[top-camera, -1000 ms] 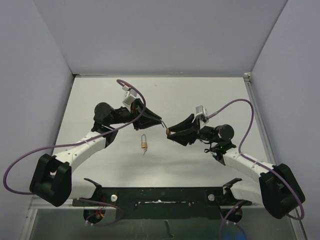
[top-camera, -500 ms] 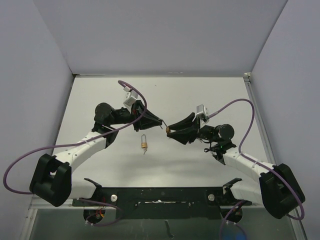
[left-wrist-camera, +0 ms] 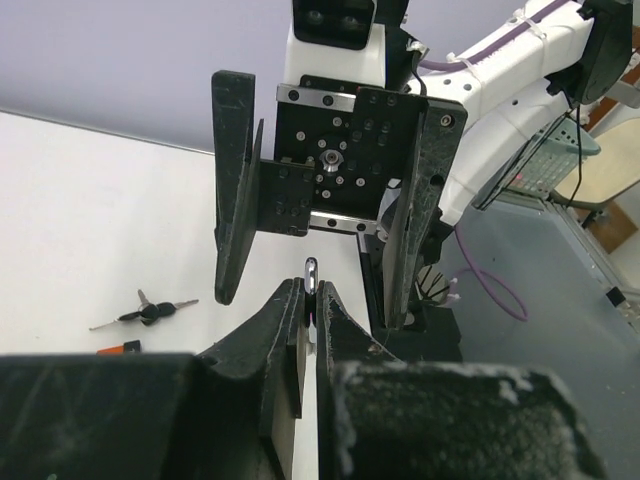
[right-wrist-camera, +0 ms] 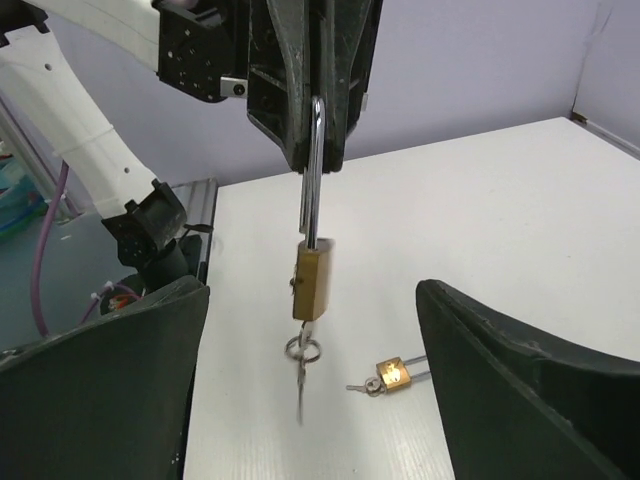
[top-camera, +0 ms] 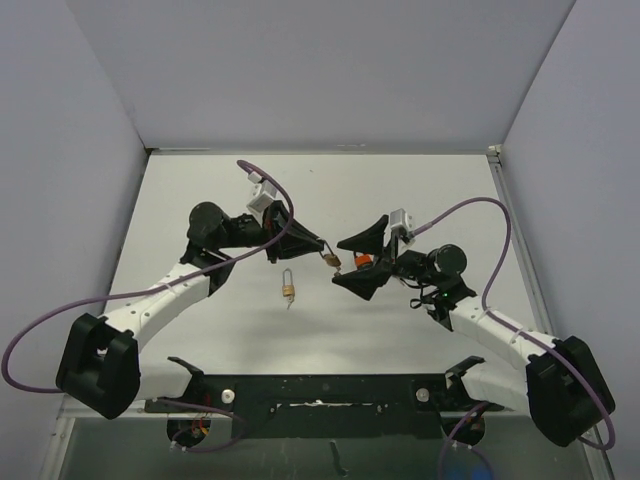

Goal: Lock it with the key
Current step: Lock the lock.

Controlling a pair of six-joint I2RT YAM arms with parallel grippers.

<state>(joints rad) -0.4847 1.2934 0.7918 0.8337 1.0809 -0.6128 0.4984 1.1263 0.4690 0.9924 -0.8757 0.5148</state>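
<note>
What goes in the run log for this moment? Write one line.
left hand: shut on padlock | right hand: open | key: hanging under padlock | second padlock: on table

Two brass locks, hanging padlock point(right-wrist-camera: 312, 280), table padlock point(right-wrist-camera: 392, 374), one black key bunch point(left-wrist-camera: 150, 312)

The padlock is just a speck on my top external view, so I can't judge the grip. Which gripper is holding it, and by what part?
Observer: The left gripper, shut on the shackle. In the right wrist view the padlock hangs straight down from it.
Operator: Is the key in it?
Observer: A key on a ring dangles under the padlock, but it is blurred; I cannot tell whether it is seated.
Operator: And the right gripper?
Observer: The right gripper is open. Its wrist view shows clear space between its fingers and the padlock.
</note>
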